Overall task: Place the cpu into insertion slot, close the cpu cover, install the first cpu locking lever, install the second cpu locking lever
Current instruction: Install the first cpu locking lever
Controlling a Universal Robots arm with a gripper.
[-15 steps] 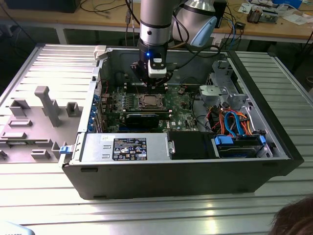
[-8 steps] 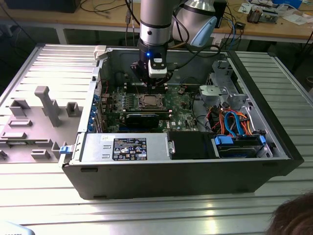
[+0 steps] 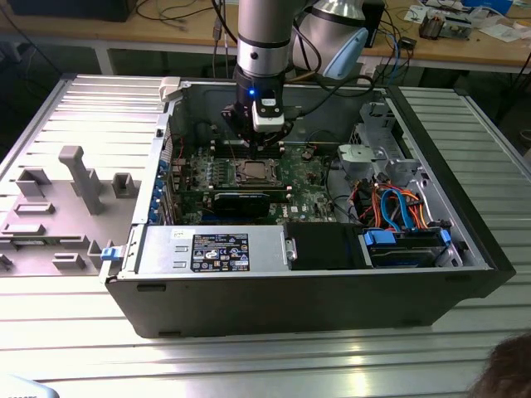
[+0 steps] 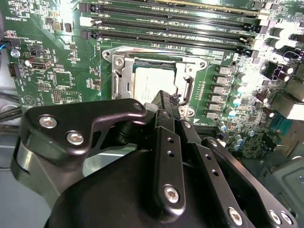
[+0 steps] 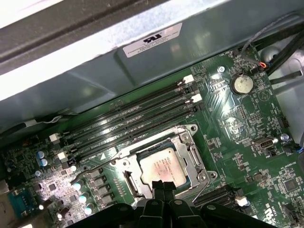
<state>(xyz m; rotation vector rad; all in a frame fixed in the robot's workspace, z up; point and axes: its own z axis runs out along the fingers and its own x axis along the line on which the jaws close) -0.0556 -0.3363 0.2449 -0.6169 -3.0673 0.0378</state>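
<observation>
Fingers [image 5: 164,189] together over seated cpu [image 5: 164,167].

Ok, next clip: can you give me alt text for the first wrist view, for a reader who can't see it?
The gripper hangs close over the cpu, which lies in the insertion slot on a green circuit board, with the silvery cpu cover framing it. Long black memory slots run beside the socket, with a round coin battery farther off near the grey case wall.

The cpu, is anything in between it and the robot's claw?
Nothing visible is. The cpu already sits in the insertion slot, its silver top bare, with the cpu cover framing it. The gripper hangs close over its edge, no cable or part between them.
</observation>
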